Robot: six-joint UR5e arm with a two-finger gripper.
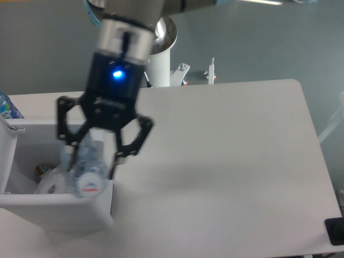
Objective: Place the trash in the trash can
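My gripper (92, 164) hangs over the right side of the white trash can (21, 201) and is shut on the flattened clear bottle (84, 171), whose pale cap points toward the camera. The bottle sits above the can's opening and near rim, tilted. Inside the can, at its floor, lies the crumpled white wrapper (49, 183), partly hidden by the bottle and the fingers. The can's lid (5, 156) stands open at the left edge.
The arm's white base post (159, 59) rises at the back of the table. A blue-printed bottle top (6, 106) peeks in at the far left. A dark object (335, 231) sits at the bottom right corner. The white table (226, 161) stretches to the right.
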